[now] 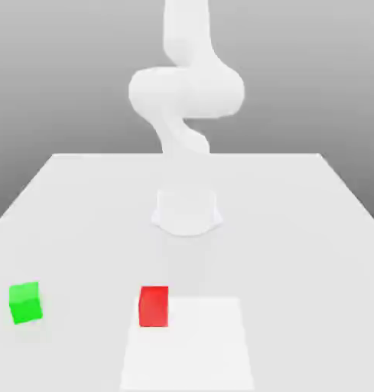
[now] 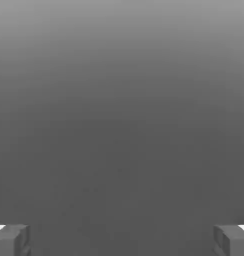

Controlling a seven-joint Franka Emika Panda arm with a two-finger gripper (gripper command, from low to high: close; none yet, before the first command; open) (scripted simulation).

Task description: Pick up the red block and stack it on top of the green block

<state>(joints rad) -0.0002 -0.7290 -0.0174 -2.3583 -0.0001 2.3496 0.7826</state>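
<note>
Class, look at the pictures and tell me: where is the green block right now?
In the exterior view, the green block sits on the table near the exterior view's left edge, left of the red block.

Above its round white base, the smooth white jointed robot arm rises bent; its grey two-finger gripper stands open

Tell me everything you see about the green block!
The green block is a small, plain, bright green cube that looks smooth. It sits on the table, toward the exterior view's left, turned a little. Its top looks lighter than its front. Nothing is on it, and the red block stands well apart.
</note>
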